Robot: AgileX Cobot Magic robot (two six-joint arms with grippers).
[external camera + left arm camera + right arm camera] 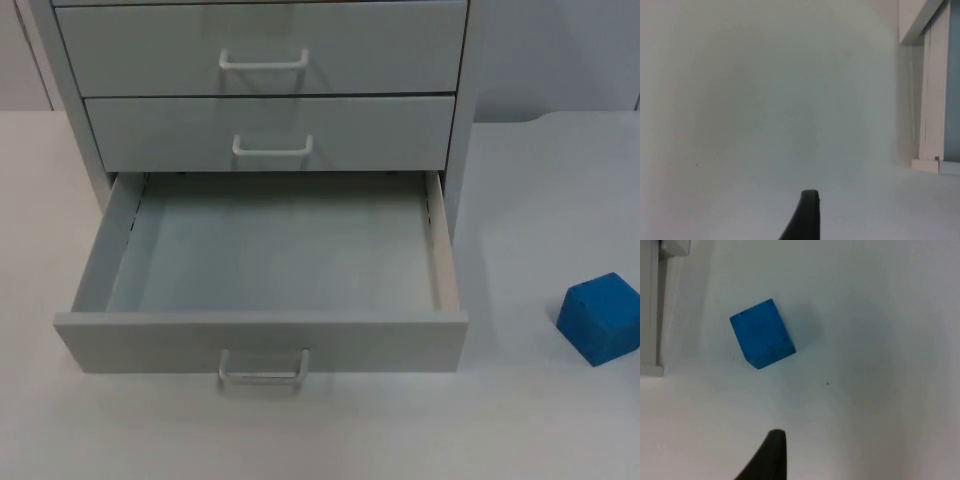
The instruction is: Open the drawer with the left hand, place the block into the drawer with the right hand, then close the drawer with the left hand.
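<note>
Beside open drawer (262, 338), blue block (600, 318).

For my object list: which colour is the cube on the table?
Blue cube; clearest in the right wrist view.

Blue block (600, 319), pale grey drawer (262, 340), white table (540, 420).

Laboratory-style test bench. A plain white table top (520, 430) meets a grey partition wall (560, 50); the furnishings are a small grey drawer cabinet (462, 150), its bottom drawer (262, 340) pulled open, and a single blue block (600, 318) set on the table as a test object.
</note>
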